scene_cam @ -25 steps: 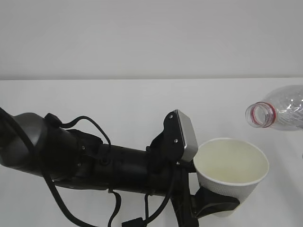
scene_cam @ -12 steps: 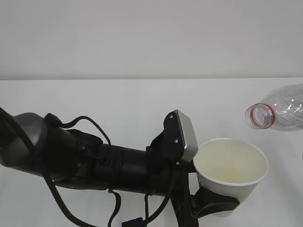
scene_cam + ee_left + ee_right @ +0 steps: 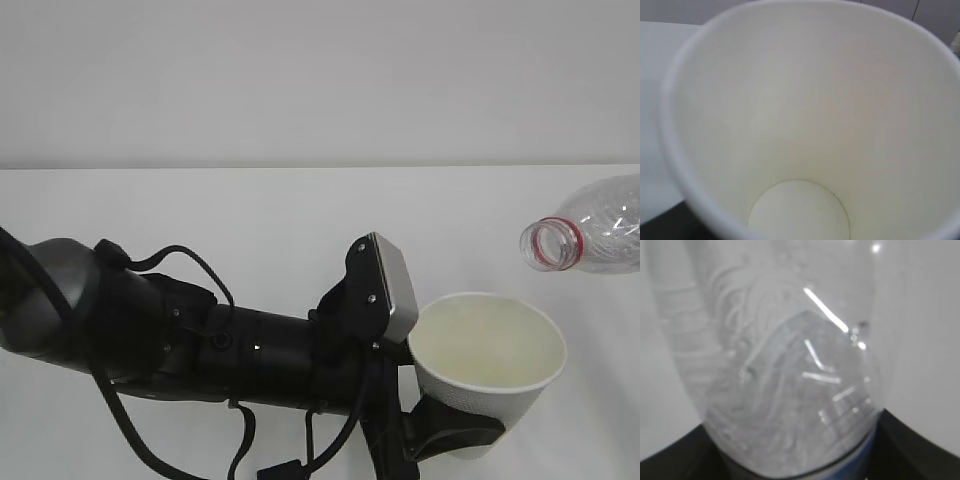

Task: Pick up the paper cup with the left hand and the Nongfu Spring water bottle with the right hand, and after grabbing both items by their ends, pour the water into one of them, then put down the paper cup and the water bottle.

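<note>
Light even, bright, diffuse; table [image 3: 250,220] near washed out. Left arm [image 3: 200,345] reads dense black. Cup [image 3: 805,125] interior soft, blurred close-up. Bottle [image 3: 785,360] out of focus, streaked with specular glints.

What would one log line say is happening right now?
left gripper: holding cup upright | right: bottle tipped, open mouth beside cup rim | stream: none visible | cup inside looks dry

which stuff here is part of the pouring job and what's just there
Part of the job:
- paper cup, gripped by the left gripper
- water bottle, tipped on its side, uncapped mouth facing the cup

Just there:
- white table; nothing else in view
</note>
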You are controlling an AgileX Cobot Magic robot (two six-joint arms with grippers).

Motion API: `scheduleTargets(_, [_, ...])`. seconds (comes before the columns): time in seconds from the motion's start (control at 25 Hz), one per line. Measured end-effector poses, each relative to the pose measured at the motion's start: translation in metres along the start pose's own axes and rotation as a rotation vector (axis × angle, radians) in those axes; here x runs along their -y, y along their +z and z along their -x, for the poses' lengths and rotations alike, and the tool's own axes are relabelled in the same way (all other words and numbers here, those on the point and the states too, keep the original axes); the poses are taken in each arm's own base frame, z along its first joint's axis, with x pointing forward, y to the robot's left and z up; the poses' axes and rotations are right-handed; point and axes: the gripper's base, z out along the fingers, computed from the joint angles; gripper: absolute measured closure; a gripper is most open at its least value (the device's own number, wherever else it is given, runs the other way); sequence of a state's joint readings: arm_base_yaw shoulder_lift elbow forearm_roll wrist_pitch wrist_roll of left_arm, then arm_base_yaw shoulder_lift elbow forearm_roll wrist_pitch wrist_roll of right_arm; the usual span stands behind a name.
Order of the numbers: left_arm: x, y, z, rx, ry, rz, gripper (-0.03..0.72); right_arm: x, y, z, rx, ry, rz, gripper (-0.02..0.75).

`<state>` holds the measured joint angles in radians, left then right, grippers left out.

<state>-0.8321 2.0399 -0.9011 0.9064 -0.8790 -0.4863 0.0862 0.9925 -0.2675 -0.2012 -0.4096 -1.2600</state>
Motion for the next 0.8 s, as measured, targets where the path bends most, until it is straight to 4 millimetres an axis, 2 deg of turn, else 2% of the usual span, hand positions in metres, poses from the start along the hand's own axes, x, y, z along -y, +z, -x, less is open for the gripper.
scheduleTargets(0.8, [-0.0004, 0.0, -0.0008, -0.009, 0.0, 0.005, 0.185, 0.0034, -0.0001, 0.001, 0.011, -0.016, -0.038, 0.245])
